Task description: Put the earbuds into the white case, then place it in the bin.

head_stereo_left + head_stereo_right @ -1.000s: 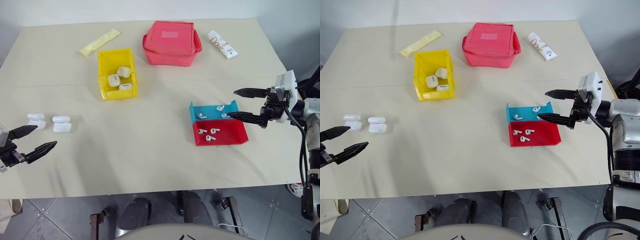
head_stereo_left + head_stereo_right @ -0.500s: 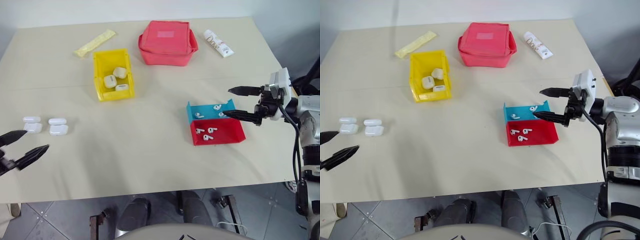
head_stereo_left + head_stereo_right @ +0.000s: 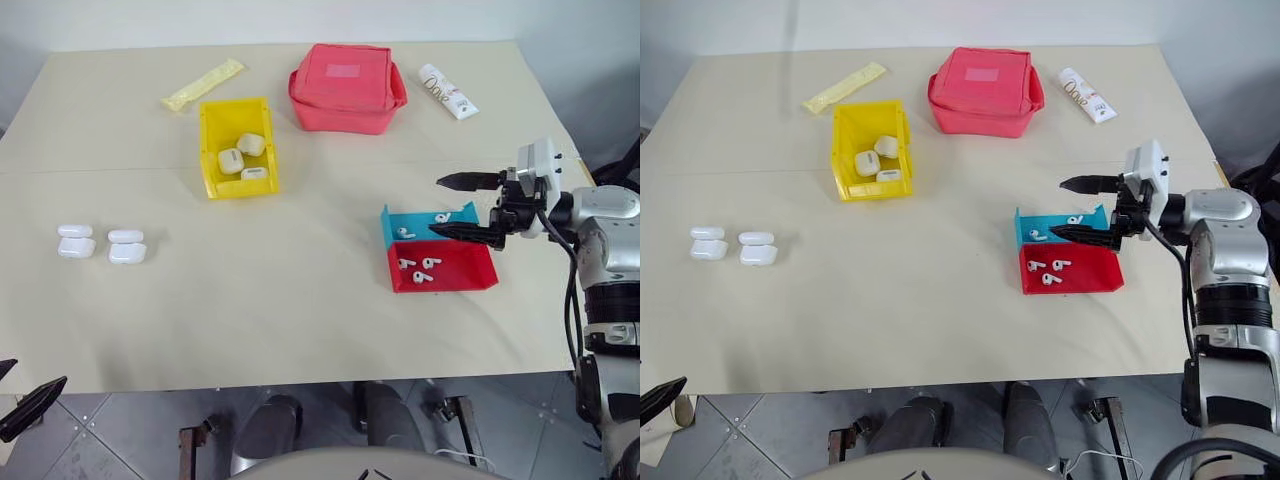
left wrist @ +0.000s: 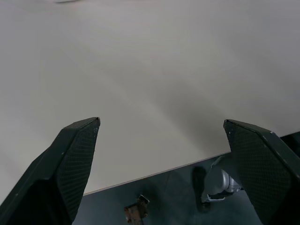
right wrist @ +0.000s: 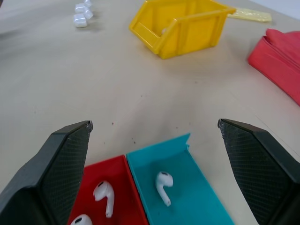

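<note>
Left gripper (image 3: 20,395) withdrawn, mostly cropped

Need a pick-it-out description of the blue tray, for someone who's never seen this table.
On the beige table, look toward the right side, just under the open right gripper. Two small trays sit touching there; the blue tray is the farther one, holding white earbuds. Its neighbour, the red tray, differs in colour.

Our right gripper (image 3: 452,206) sits far right, fingers wide apart, pointing left. Our left gripper (image 4: 161,131) hangs low at the near left, wide apart too.
</note>
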Robot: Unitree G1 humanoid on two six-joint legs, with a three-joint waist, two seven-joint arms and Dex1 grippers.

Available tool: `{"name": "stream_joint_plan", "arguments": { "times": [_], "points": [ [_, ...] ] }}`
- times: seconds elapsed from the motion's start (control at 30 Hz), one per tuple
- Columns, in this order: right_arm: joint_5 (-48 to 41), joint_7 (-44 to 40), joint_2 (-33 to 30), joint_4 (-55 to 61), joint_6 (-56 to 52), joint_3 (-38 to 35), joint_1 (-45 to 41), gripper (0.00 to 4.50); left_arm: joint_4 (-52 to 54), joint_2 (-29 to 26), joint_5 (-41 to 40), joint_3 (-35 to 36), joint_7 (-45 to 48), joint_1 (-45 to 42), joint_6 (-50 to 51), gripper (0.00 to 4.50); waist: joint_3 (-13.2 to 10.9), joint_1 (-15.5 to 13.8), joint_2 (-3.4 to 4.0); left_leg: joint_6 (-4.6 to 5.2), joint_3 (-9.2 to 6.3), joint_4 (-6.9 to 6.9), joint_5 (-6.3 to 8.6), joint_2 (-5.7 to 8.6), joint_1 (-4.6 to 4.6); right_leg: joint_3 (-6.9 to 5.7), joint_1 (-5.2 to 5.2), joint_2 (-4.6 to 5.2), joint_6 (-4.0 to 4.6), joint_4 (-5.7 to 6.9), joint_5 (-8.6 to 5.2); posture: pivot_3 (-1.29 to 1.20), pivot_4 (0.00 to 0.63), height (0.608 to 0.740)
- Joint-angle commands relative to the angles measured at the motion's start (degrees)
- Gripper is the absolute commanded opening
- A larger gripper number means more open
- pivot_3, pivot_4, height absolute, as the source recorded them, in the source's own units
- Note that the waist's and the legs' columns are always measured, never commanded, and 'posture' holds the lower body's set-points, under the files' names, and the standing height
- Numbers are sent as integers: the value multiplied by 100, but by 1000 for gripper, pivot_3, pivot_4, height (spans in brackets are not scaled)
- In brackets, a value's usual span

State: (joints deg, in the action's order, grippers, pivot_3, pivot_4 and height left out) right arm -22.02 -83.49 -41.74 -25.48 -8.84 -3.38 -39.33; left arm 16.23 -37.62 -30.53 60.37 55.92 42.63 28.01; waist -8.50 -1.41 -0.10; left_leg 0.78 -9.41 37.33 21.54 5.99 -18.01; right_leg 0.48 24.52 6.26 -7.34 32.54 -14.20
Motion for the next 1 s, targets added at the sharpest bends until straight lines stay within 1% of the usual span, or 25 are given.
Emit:
{"name": "stream_joint_plan", "arguments": {
  "times": [0.03, 0.1, 0.17, 0.27, 0.3, 0.43, 0.63, 0.77, 0.87, 1.0],
  "points": [
    [-31, -120, 49, -46, 91, -6, -210, 4500, 511, -258, -19, 95, -477, -364, 41, 4488, 0, -10, -1, 0, -2, 0, 0, 0, 0, -1, 0, 0, -1, 0, 1, 0, 150, 740],
    [-13, -118, 82, -90, 148, 21, -238, 4500, 680, -546, -25, -107, -1009, -794, 606, 4488, 0, -20, -2, -5, -7, 0, -1, -3, -1, -5, 1, -2, -1, 3, 1, 0, 150, 740],
    [-5, -102, 115, -98, 176, 30, -239, 4500, 795, -894, 39, -384, -1536, -1166, 1420, 4488, 2, -11, -5, -8, -11, 0, -3, -2, 1, -7, 2, -4, 1, 11, 1, 0, 150, 740],
    [-17, -109, 135, -34, 189, 29, -169, 4500, 941, -1365, 66, -868, -1962, -1647, 2297, 4488, 3, 11, -5, -8, -9, -2, -4, 1, 5, -1, 3, -13, 0, 42, 2, 0, 150, 740],
    [-30, -113, 136, 16, 186, 22, -121, 4500, 934, -1555, 50, -1087, -2115, -1865, 2695, 4488, 1, 22, -2, -8, -8, -5, -4, 0, 5, 1, 4, -37, 1, 40, 2, 0, 150, 740],
    [-133, -189, 121, 281, 132, -16, 121, 4500, 617, -2173, 140, -2094, -2657, -2938, 3966, 4488, 2, 28, -3, -17, -1, -11, 2, -18, 12, 6, 6, -61, 4, 38, 0, 0, 150, 740],
    [-429, -438, 79, 846, -88, -21, 414, 4500, 72, -2358, 127, -3147, -3153, -4825, 5525, 4488, 1, 46, 0, -33, 5, -10, 5, -40, 22, 7, 6, -73, 11, 44, 3, 0, 150, 740],
    [-476, -442, 122, 992, -79, 19, 435, 4500, -522, -2257, 332, -3723, -3486, -6044, 6214, 4488, 4, 54, -7, -40, 7, -11, 6, -48, 29, 4, 5, -77, 14, 47, 2, 0, 150, 740],
    [-494, -379, 165, 1035, -69, 14, 453, 4500, -914, -2217, 455, -4103, -3648, -6589, 6441, 4488, 5, 62, -8, -42, 11, -10, 6, -48, 32, 4, 5, -80, 14, 49, 2, 0, 150, 740],
    [-507, -348, 177, 1096, -54, 2, 554, 4500, -1262, -2285, 445, -4427, -3653, -6889, 6449, 4488, 6, 84, -10, -42, 23, -10, 6, -52, 36, 3, 7, -78, 14, 52, 2, 0, 150, 740]
  ]
}}
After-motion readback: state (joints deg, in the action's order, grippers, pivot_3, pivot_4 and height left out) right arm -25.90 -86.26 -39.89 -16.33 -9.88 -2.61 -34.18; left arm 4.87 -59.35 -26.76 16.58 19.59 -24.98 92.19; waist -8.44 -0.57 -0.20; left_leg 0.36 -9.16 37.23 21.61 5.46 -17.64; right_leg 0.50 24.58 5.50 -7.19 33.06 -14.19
